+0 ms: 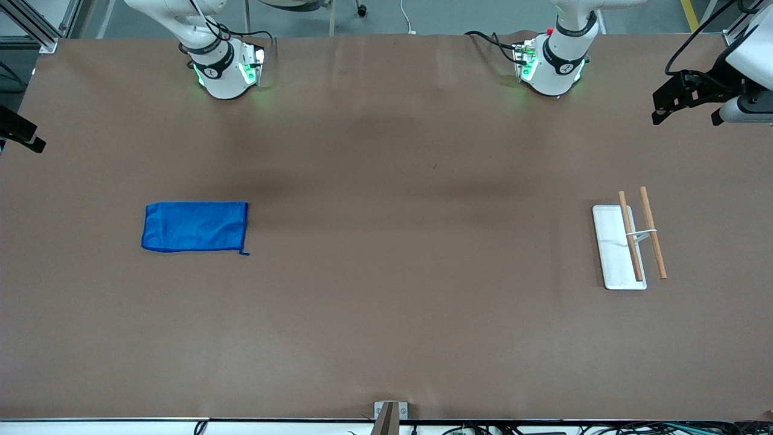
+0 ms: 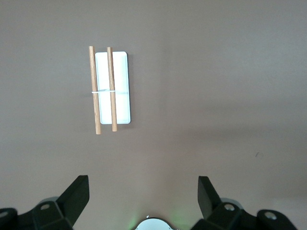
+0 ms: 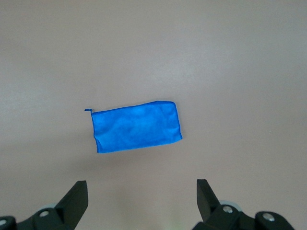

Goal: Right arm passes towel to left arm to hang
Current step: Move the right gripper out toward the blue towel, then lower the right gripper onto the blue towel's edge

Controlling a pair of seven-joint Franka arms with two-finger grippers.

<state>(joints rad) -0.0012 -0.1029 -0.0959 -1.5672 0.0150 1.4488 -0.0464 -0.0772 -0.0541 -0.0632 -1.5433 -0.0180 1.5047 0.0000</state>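
Note:
The blue towel (image 1: 194,226) lies flat on the brown table toward the right arm's end, its small loop at the corner nearest the front camera. It also shows in the right wrist view (image 3: 137,126). My right gripper (image 3: 142,191) hangs open and empty high over the table near the towel; in the front view only a part of it (image 1: 24,136) shows at the edge. My left gripper (image 2: 143,191) is open and empty, high over the left arm's end of the table (image 1: 682,99), near the rack.
A towel rack with a white base (image 1: 616,266) and two wooden rods (image 1: 630,235) stands toward the left arm's end; it also shows in the left wrist view (image 2: 120,103). The arm bases (image 1: 223,66) (image 1: 552,60) stand along the table's farther edge.

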